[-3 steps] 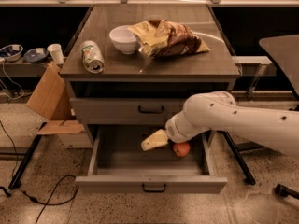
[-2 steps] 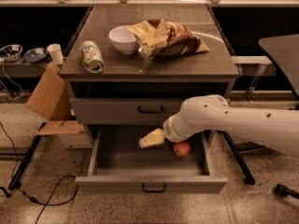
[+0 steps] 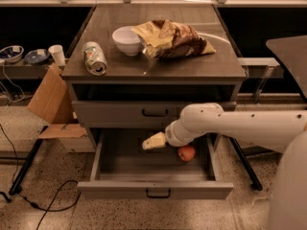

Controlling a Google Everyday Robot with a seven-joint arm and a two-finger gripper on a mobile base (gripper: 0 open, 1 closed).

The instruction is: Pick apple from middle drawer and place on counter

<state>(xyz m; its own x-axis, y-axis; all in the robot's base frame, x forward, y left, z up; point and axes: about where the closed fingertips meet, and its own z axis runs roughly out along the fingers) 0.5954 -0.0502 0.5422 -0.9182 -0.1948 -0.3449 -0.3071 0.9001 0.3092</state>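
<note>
The middle drawer point(image 3: 153, 189) stands pulled open at the bottom of the cabinet. The small red-orange apple point(image 3: 186, 153) lies on its floor at the right, near the back. My white arm reaches in from the right. My gripper point(image 3: 152, 142) is inside the drawer, above its floor, to the left of the apple and apart from it. The counter point(image 3: 192, 63) is the dark wood-grain top above.
On the counter lie a white bowl point(image 3: 126, 39), a crumpled chip bag point(image 3: 173, 39) and a can on its side point(image 3: 94, 58). A closed drawer front point(image 3: 154, 112) is above the open drawer. A cardboard box point(image 3: 50, 102) stands at the left.
My arm and gripper have moved down inside the drawer. The apple has not moved.
</note>
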